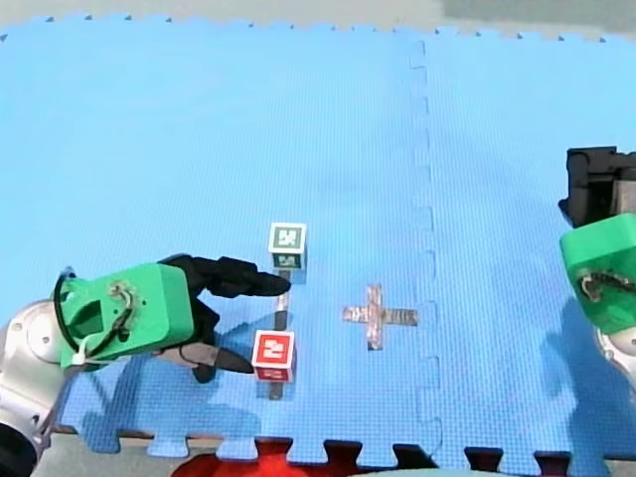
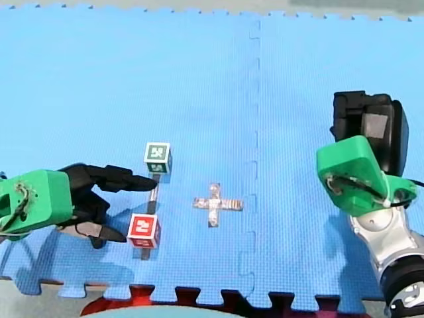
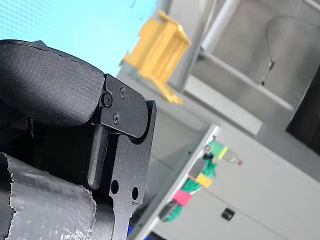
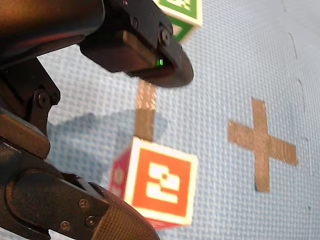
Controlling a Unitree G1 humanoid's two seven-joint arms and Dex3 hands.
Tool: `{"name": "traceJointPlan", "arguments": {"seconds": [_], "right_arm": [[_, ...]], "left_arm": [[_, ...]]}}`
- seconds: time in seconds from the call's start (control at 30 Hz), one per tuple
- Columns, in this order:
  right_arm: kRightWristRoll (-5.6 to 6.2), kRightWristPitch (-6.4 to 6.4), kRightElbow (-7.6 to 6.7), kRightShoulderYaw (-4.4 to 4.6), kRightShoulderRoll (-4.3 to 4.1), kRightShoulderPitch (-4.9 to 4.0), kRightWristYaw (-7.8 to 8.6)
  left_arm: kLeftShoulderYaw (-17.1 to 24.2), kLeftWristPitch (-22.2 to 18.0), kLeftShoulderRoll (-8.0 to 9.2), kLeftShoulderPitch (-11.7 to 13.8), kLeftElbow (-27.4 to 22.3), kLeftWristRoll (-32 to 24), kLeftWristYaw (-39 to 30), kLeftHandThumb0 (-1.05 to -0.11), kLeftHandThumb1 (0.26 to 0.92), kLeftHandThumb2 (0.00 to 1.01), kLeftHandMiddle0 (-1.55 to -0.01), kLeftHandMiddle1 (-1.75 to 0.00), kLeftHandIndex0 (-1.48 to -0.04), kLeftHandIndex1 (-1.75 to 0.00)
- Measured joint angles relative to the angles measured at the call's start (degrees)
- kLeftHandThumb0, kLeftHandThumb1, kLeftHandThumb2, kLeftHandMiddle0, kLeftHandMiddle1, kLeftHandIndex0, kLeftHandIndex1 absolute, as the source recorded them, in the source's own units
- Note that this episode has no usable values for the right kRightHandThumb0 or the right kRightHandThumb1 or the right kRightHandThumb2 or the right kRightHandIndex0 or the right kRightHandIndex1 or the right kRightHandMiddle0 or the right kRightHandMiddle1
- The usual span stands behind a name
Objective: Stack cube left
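While the robot's left hand [image 1: 211, 316] reached in low from the 8 o'clock side of the blue foam puzzle mat [image 1: 199, 129], it grasped nothing: its black fingers [image 1: 243, 278] were released and stretched toward the two cubes. The small red cube with a white square marker on top [image 1: 273, 355] sat on the mat near the 6 o'clock edge, at the hand's 3 o'clock. The small green cube with a like marker [image 1: 287, 245] stood apart at the red cube's 12 o'clock, with a short strip of silver tape [image 1: 282, 316] on the mat between them. A silver tape cross [image 1: 378, 316] lay at about 2 o'clock from the red cube, clear of both.

The hand seemed posed to bracket the red cube from its 9 o'clock side. The upper fingers ended near the green cube's 7 o'clock corner. The lower finger [image 1: 224, 360] pointed at the red cube's 9 o'clock face, just beside it; whether it touched I could not say. In the second wrist view the red cube showed in the gap between the fingers, not yet gripped. It was probably the piece to lift, with the green cube as the base.

The right hand [image 2: 368, 126] was held at the mat's 3 o'clock side, well apart from the cubes, presumably kept out of the way. Whether it was clenched or released I could not tell.
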Motion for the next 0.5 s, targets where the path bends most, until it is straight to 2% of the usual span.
{"name": "traceJointPlan", "arguments": {"seconds": [0.27,0.5], "right_arm": [[-0.30,0.01,-0.13,0.08,-0.19,-0.28,-0.78],[-0.50,0.04,-0.14,0.09,-0.33,-0.57,-1.11]], "left_arm": [[0.64,-5.28,-2.29,3.84,0.76,2.08,11.54,-0.854,0.705,0.00,-0.88,-1.75,-0.90,-0.05],[-1.03,-8.97,-2.27,4.37,1.97,6.66,18.67,-0.825,0.706,0.00,-0.88,-1.75,-0.91,-0.04]]}}
